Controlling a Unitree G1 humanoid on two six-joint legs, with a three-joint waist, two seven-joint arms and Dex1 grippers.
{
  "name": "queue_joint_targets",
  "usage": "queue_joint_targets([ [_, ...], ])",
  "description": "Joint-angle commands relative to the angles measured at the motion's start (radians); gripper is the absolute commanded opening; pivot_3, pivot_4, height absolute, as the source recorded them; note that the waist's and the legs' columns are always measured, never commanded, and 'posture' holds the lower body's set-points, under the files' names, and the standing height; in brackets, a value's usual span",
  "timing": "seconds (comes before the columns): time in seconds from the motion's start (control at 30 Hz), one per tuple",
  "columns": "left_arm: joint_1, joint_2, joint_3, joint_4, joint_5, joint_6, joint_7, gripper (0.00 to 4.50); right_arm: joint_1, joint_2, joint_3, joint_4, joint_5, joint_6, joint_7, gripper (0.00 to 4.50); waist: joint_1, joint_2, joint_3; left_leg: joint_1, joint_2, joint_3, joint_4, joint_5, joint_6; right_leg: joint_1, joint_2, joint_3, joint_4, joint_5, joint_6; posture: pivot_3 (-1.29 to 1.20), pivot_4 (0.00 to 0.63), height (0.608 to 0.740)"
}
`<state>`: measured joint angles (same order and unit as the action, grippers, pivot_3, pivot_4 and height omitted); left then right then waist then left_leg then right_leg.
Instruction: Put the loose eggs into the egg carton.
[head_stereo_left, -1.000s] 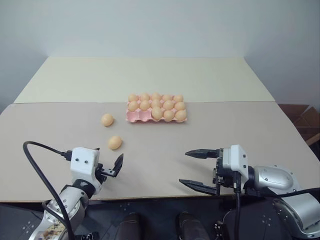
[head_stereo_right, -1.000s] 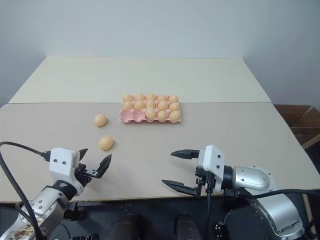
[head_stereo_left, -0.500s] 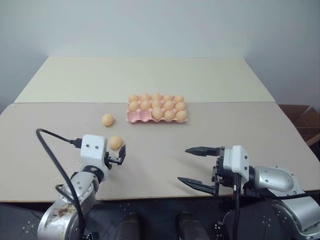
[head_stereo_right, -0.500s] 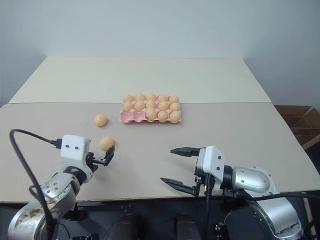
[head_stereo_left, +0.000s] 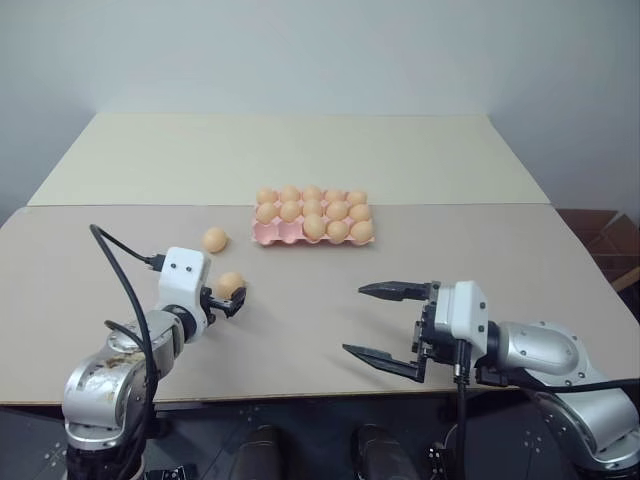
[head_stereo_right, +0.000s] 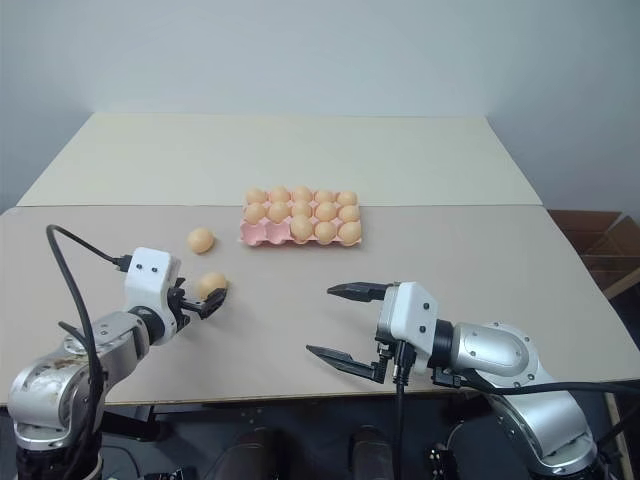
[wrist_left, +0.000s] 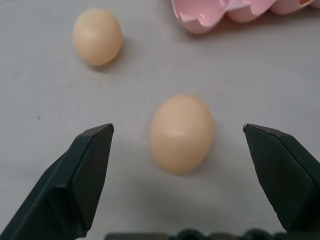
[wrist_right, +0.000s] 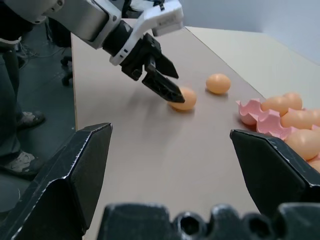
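Egg (wrist_left: 181, 132) lying between spread fingers of open left hand (wrist_left: 179, 165); right hand (head_stereo_left: 378, 322) open, empty.

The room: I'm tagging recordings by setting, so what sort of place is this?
Probably a lab or test room, not a kitchen: plain tables pushed together against a bare wall, an egg carton and loose eggs laid out, cardboard boxes alongside.
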<state>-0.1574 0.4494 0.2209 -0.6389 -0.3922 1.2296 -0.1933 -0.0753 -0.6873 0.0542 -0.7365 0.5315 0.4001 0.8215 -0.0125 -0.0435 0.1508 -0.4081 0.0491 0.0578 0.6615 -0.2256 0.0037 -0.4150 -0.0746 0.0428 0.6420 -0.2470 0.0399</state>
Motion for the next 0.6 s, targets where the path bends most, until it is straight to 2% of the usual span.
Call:
queue_joint_targets([
  [0.03,-0.025,0.034,0.009,0.028,-0.025,-0.003,-0.054,4.50,-0.028,0.000,0.001,-0.026,0.003,0.005,-0.011,4.45,0.000,0.000,0.000,0.000,0.000,0.000,0.000,0.000,0.000,0.000,0.000,0.000,0.000,0.000,0.000,0.00,0.150,0.740],
  [0.1,-0.028,0.052,0.002,0.049,-0.025,-0.018,-0.073,4.50,-0.034,-0.001,0.001,-0.026,0.004,0.007,-0.012,4.45,0.000,0.000,0.000,0.000,0.000,0.000,0.000,0.000,0.000,0.000,0.000,0.000,0.000,0.000,0.000,0.00,0.150,0.740],
  [0.17,-0.034,0.064,0.001,0.074,-0.016,-0.039,-0.084,4.11,-0.037,-0.002,0.000,-0.026,0.006,0.008,-0.013,4.50,0.001,0.000,0.000,0.000,0.000,0.000,0.000,0.000,0.000,0.000,0.000,0.000,0.000,0.000,0.000,0.00,0.150,0.740],
  [0.43,-0.039,0.090,-0.021,0.141,0.012,-0.114,-0.107,1.67,-0.035,-0.010,-0.008,-0.036,0.005,0.007,-0.027,4.50,0.001,0.000,0.000,-0.001,0.000,0.000,0.000,0.000,0.000,-0.001,-0.001,0.000,0.000,0.000,0.000,0.00,0.150,0.740],
  [0.53,-0.034,0.094,-0.026,0.154,0.028,-0.146,-0.104,0.95,-0.033,-0.013,-0.011,-0.038,0.008,0.008,-0.031,4.50,0.001,0.000,0.000,-0.001,0.000,0.000,0.000,0.000,0.000,-0.001,-0.001,0.000,0.000,0.000,0.000,0.00,0.150,0.740],
  [0.6,-0.028,0.093,-0.023,0.153,0.036,-0.164,-0.100,0.67,-0.032,-0.016,-0.015,-0.038,0.008,0.008,-0.033,4.50,0.001,0.000,0.000,-0.001,0.000,0.000,0.000,0.000,0.000,-0.001,-0.001,0.000,0.000,0.000,0.000,0.00,0.150,0.740],
])
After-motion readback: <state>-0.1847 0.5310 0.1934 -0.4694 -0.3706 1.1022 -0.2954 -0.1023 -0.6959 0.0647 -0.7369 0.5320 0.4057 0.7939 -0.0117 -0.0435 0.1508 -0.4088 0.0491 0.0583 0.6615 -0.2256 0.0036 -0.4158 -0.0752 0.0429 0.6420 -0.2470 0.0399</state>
